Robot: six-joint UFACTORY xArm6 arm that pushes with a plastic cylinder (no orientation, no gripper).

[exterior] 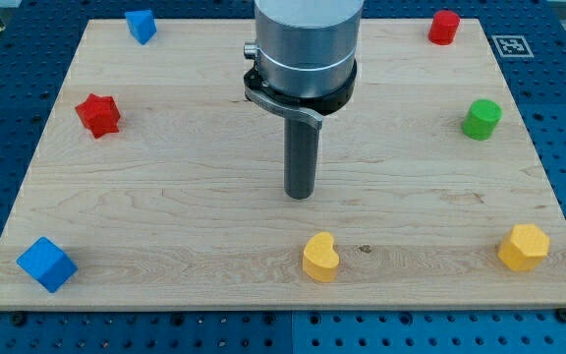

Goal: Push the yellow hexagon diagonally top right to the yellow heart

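Note:
The yellow hexagon [524, 247] lies near the view's bottom right corner of the wooden board [165, 197]. The yellow heart [320, 258] lies near the bottom edge, just right of centre, well to the left of the hexagon. My tip [300, 196] stands at the board's middle, above the heart and a little to its left, apart from it. It is far to the left of the hexagon and touches no block.
A blue block [141, 26] sits at the top left, a red star-like block [98, 115] at the left, a blue cube [45, 265] at the bottom left. A red cylinder [444, 27] sits at the top right, a green cylinder [481, 119] at the right.

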